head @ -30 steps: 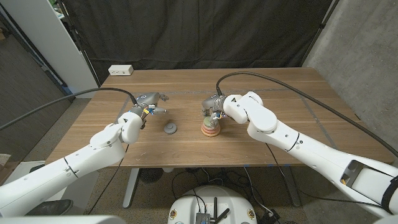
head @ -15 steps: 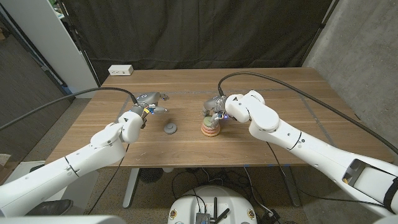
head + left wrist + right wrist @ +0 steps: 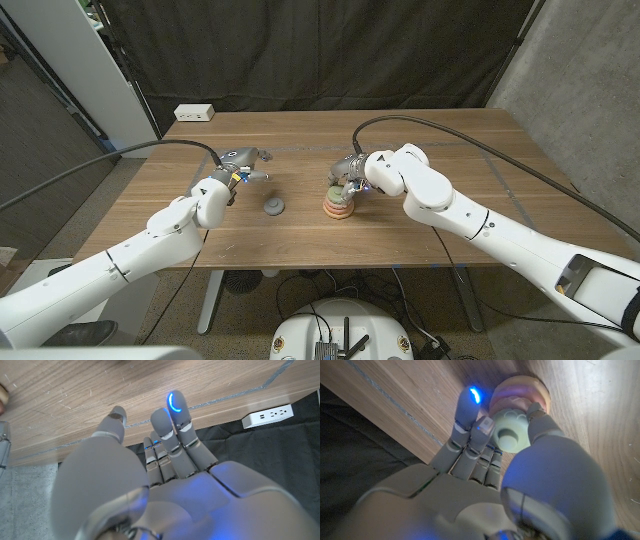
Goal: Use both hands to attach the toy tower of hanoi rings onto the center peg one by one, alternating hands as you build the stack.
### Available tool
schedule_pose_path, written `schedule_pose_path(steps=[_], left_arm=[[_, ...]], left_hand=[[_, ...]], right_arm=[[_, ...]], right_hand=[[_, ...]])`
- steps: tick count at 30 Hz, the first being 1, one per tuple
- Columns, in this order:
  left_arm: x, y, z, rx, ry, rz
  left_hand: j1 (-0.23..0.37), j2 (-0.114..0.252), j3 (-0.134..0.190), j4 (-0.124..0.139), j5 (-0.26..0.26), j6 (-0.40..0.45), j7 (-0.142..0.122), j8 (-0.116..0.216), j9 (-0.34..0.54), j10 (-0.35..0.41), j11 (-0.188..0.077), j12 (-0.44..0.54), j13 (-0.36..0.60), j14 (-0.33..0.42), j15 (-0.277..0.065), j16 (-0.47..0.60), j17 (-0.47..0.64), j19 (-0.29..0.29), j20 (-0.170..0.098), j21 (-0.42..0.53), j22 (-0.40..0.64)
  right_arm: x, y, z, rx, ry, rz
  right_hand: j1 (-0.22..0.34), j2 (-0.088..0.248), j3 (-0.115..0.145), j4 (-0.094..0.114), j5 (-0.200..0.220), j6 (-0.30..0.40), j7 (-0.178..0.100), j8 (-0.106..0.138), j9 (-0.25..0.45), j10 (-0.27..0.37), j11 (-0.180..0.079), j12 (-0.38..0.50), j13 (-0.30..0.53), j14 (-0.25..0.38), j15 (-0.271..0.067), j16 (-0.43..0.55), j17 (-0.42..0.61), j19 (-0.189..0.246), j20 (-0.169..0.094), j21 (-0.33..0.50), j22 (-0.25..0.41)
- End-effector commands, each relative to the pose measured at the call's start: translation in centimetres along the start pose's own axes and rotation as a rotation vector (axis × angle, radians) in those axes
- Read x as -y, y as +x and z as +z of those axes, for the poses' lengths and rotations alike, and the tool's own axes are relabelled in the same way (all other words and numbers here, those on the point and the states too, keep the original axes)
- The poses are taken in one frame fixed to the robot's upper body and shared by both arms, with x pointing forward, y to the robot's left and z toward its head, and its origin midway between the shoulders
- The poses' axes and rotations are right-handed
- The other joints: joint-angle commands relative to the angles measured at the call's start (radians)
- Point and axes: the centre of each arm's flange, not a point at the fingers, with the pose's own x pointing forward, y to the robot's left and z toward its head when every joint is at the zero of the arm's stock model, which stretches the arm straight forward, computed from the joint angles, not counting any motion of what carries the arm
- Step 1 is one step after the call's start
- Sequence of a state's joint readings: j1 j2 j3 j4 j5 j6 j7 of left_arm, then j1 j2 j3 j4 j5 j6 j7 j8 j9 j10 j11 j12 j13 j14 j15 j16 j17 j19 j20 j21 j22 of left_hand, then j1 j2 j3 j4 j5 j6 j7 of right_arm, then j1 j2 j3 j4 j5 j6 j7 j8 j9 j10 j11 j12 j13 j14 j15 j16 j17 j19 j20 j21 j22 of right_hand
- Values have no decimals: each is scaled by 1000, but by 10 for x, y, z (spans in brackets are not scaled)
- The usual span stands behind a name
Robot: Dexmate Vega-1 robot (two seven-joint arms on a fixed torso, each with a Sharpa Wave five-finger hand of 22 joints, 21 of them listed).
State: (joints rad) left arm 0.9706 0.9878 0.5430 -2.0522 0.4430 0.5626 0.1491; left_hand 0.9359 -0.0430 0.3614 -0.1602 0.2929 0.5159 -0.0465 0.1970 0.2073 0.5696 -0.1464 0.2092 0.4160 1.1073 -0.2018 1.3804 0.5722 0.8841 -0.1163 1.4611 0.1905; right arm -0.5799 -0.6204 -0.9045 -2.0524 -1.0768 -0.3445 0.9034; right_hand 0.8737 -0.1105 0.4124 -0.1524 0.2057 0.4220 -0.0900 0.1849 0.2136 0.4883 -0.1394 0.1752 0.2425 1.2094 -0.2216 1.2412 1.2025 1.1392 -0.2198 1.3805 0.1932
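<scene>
A stack of rings [image 3: 338,207], orange and pink at the bottom, stands on the peg base near the table's middle. My right hand [image 3: 349,178] hovers just over it. In the right wrist view the stack [image 3: 520,394] lies beyond a pale green ring [image 3: 509,435], which rests on top of the stack as my right hand [image 3: 485,467] opens to let it go. A grey ring [image 3: 273,207] lies flat on the table to the stack's left. My left hand [image 3: 241,165] hangs behind and left of the grey ring with fingers apart, and it [image 3: 165,455] holds nothing.
A white power strip [image 3: 194,113] sits at the table's far left edge, also seen as the power strip [image 3: 267,415] past my left fingers. Dark curtains hang behind the wooden table [image 3: 450,150]. A line of tape [image 3: 240,395] crosses the tabletop.
My right hand and forearm have drifted slightly to the right over the stack, releasing the green ring. The left hand and the grey ring have stayed put.
</scene>
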Motion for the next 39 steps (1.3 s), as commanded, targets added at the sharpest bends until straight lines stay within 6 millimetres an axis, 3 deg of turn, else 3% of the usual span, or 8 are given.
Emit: schedule_pose_path(steps=[1, 11, 18, 25, 39], left_arm=[[0, 2, -1, 2, -2, 0], [-4, 0, -6, -7, -1, -2], [-9, -1, -6, -11, -4, -5], [-11, -2, -1, -6, -25, 4], [-5, -4, 8, -12, -112, 45]], left_hand=[[4, 14, 7, 3, 8, -6, -1, -4, 2, -6, 0, 1, 3, -5, -17, 8, 10, -4, -94, 3, 5], [3, 13, 3, 0, 5, 2, 7, 1, 3, 0, 6, 5, 3, -20, -17, 4, 10, -14, -94, 14, 7], [0, 4, -4, -2, 3, 20, -1, 7, 2, 13, -3, 9, 1, -18, -17, 6, 8, -6, -94, 22, 7], [-2, -4, -9, -2, 0, 26, -1, 8, 1, 8, -5, 5, -1, -14, -17, 7, 5, -3, -94, 27, 6], [4, -2, -10, -3, -2, 13, 5, 2, 0, -1, 1, 0, -6, -4, -17, 10, 4, -1, -95, 33, 4]], right_arm=[[7, -12, -2, -16, -23, -17], [11, -34, -13, -68, 15, -124], [6, -46, -29, -113, 94, -191], [1, -60, -42, -146, 167, -256], [-24, -81, -76, -227, 225, -359]], right_hand=[[-5, -10, -4, 0, -8, -12, 1, 3, 1, -11, -1, 5, 0, -8, 1, -7, 1, -7, 0, -7, 4], [-7, -11, -2, -2, -10, -7, -5, 13, -1, -5, -7, 15, -3, -17, 1, -21, -7, -14, 0, -12, 3], [20, 10, 13, -8, -7, 34, -24, 35, 1, 39, -22, 32, -7, 4, 0, -17, -3, -9, 0, -12, 4], [33, 21, 20, -9, -4, 58, -29, 45, 2, 62, -21, 36, -8, 15, 1, -17, -3, -1, 0, -7, 6], [35, 31, 25, -5, -1, 99, -33, 61, 5, 91, -22, 39, -9, 25, 1, -12, 3, 4, 1, -4, 5]])
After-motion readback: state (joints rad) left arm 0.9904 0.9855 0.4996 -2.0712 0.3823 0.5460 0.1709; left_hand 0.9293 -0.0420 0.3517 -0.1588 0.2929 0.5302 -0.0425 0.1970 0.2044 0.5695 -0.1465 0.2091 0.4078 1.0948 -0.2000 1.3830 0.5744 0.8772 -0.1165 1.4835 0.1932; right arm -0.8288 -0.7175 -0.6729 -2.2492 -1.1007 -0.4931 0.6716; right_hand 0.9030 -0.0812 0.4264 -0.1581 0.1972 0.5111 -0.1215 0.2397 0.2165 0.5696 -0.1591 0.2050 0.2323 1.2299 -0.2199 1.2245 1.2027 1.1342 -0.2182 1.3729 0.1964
